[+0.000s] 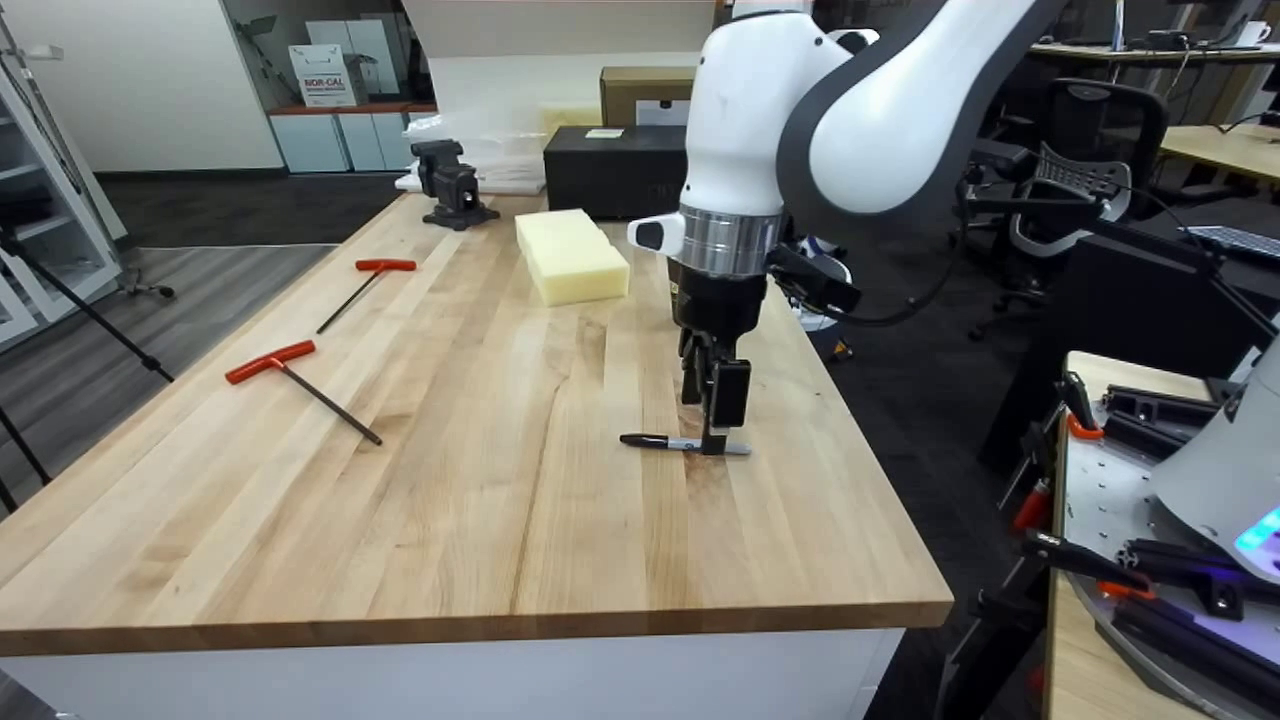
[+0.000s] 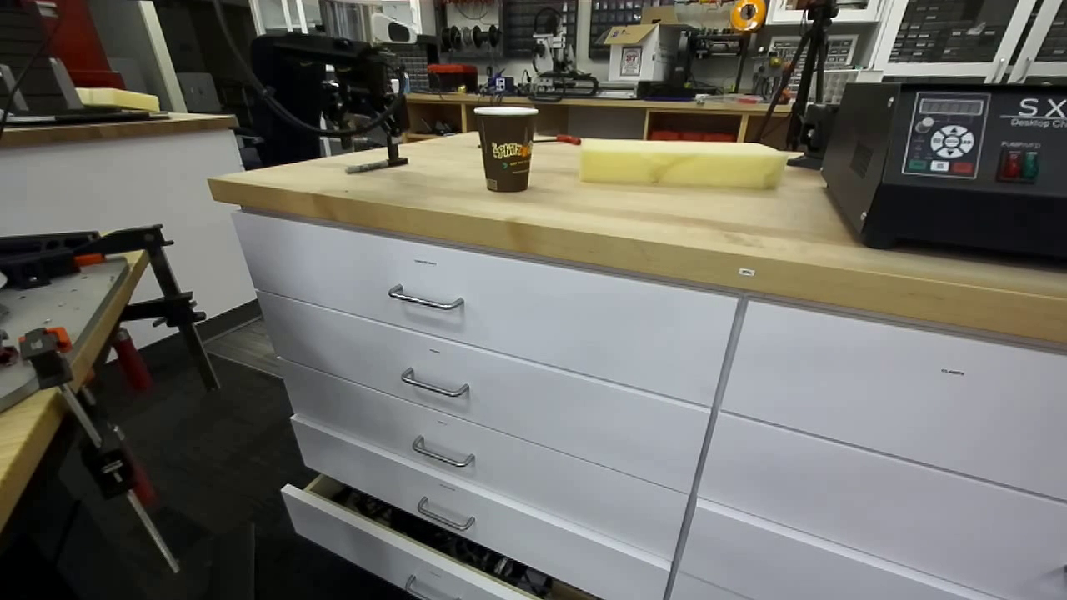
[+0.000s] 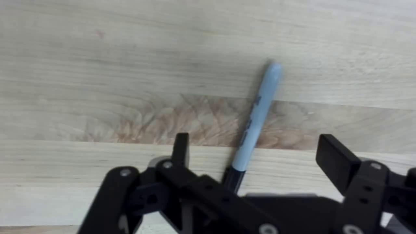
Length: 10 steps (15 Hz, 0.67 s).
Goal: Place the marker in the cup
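spread fingers (image 3: 336,162) straddle the marker (image 3: 255,123), the cup (image 2: 505,173) upright and apart.

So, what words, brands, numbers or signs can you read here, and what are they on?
"NOR-CAL": white box.
"Philz": brown cup.
"SX", cut off: black machine.
"Desktop Ch", cut off: same machine.
Other print, including on the marker and drawer labels, is too small or blurred.

On the desk (image 1: 470,530), I count two red-handled T-shaped tools (image 1: 272,361), both in the left part of an exterior view. There is also one marker (image 3: 253,126), one cup (image 2: 507,150), one yellow block (image 1: 573,257), one vise (image 1: 455,188) in the upper left of an exterior view, and one black machine (image 2: 950,179).
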{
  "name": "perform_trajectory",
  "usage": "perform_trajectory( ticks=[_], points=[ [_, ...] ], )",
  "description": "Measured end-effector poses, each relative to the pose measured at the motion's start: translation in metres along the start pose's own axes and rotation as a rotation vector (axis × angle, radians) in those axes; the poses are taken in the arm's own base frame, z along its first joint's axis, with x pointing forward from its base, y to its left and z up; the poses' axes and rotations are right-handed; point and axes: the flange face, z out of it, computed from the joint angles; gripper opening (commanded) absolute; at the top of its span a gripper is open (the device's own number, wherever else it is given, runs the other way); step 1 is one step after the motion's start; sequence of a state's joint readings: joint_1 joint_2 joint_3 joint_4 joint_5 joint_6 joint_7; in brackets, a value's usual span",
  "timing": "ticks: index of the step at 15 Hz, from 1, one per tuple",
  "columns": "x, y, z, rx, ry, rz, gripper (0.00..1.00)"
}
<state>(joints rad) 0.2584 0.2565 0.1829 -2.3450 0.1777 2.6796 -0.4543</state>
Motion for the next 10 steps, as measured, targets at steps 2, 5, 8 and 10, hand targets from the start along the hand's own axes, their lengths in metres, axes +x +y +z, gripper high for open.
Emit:
perform_trajectory(
  ticks=[2, 5, 8, 10],
  points=[
    [0.009, 0.020, 0.007, 0.000, -0.024, 0.000, 0.60],
    [0.018, 0.040, 0.011, 0.004, -0.054, 0.005, 0.95],
    [0.024, 0.049, 0.009, 0.016, -0.089, 0.023, 1.00],
    [0.027, 0.052, 0.009, 0.024, -0.109, 0.041, 1.00]
  ],
)
